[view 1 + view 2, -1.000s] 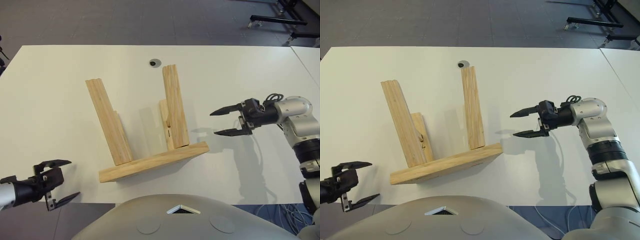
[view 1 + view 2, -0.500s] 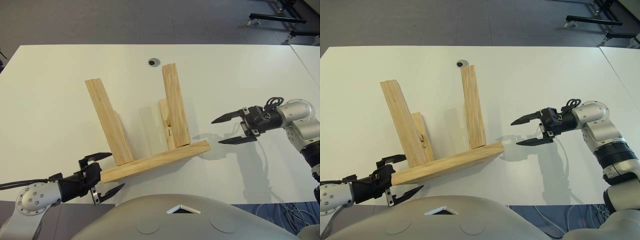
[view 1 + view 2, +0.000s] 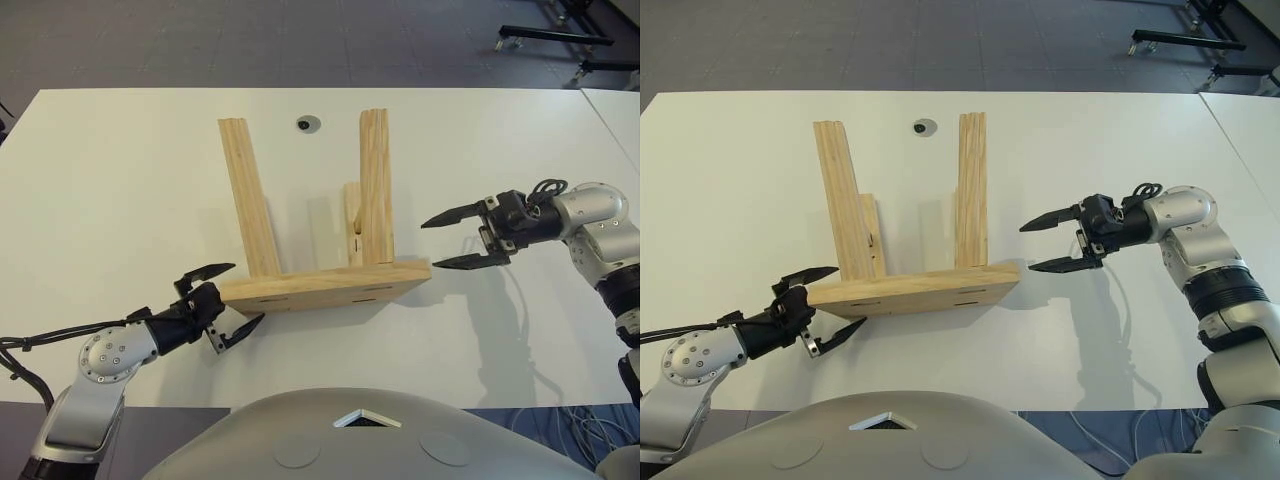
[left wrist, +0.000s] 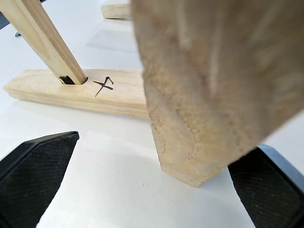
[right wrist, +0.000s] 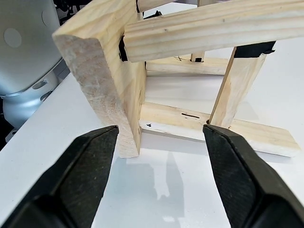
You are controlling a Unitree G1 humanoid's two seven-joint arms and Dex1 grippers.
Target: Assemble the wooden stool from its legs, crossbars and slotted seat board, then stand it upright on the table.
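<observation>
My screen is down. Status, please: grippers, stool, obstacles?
Left gripper, jaws open around the seat's left end. Right gripper, jaws open, near its right end. Stool on its side, not upright. Small disc beyond the legs, no obstacle.

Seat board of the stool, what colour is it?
The seat board is pale tan bare wood with fine grain; the right wrist view shows it best.

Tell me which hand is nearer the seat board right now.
Left. The left hand has one end of the seat board between its open fingers. The right hand is open too, with the board's other end just ahead of its fingertips.
</observation>
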